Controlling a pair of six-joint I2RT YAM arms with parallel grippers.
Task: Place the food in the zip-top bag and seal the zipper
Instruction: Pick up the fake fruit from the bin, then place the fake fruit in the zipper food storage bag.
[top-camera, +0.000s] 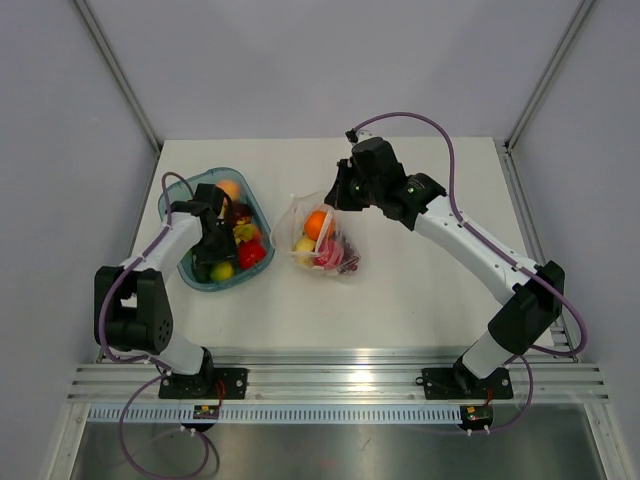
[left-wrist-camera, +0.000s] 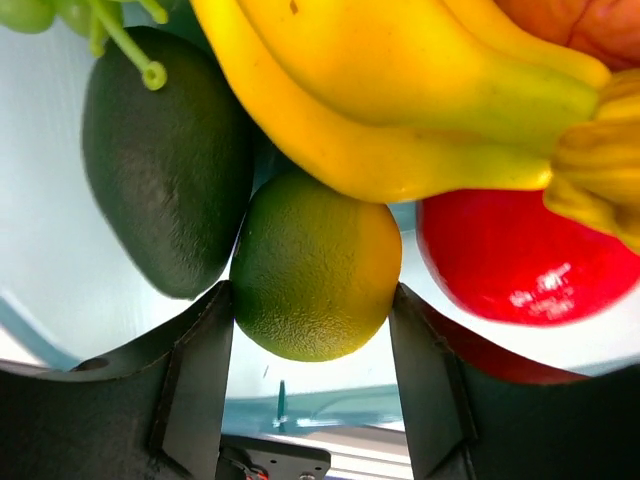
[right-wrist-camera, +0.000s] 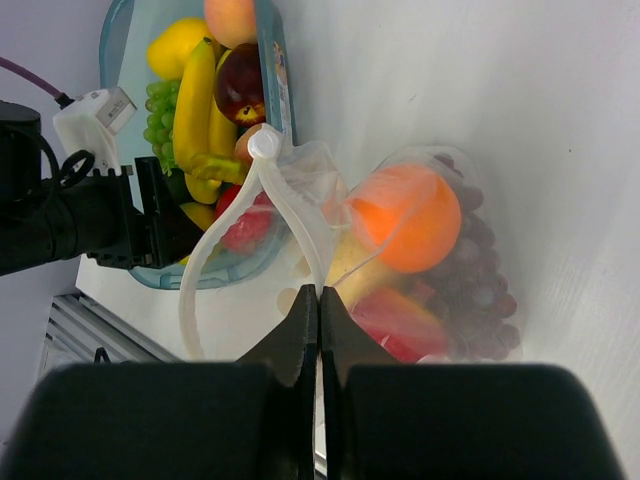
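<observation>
Zip-top bag (top-camera: 325, 245) in right hand (right-wrist-camera: 318, 295), bowl (top-camera: 200, 283) beside, left hand (left-wrist-camera: 312, 300) clasping lime (left-wrist-camera: 315, 260)

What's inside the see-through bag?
An orange, purple grapes, something red and something yellow show through the bag. Anything beneath them is hidden.

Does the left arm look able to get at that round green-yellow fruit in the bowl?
Probably yes. The left gripper straddles the green-yellow fruit, a finger at each side. Bananas lie against its far side and an avocado crowds one finger, so lifting may nudge them.
</observation>
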